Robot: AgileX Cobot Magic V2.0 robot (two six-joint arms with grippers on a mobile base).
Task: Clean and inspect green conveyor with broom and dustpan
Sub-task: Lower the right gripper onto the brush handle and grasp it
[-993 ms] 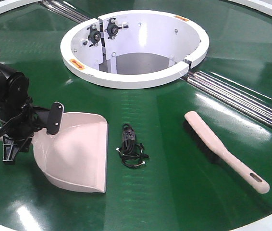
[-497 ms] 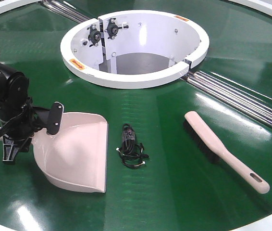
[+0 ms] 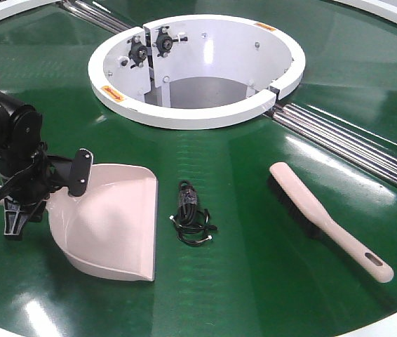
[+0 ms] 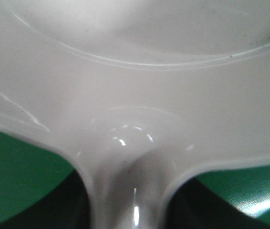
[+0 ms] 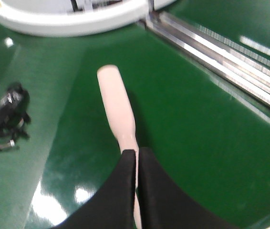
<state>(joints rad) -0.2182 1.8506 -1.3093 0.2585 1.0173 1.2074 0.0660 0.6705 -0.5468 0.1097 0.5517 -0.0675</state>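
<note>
The left tool (image 3: 44, 195) is clenched on the dustpan (image 3: 111, 225) by the green conveyor's (image 3: 254, 295) left edge. The right tool (image 5: 136, 160) hangs over the broom (image 3: 311, 207) handle near the right edge; I cannot tell its grip. Next, it should probably grab the broom.

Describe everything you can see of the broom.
The broom is a slim beige-pink plastic hand brush: short black bristles under the head, tapered handle ending in a slotted hang hole. It lies flat on the green conveyor, head toward the white hub, handle end near the right gripper, which hovers without visibly touching it.
</note>
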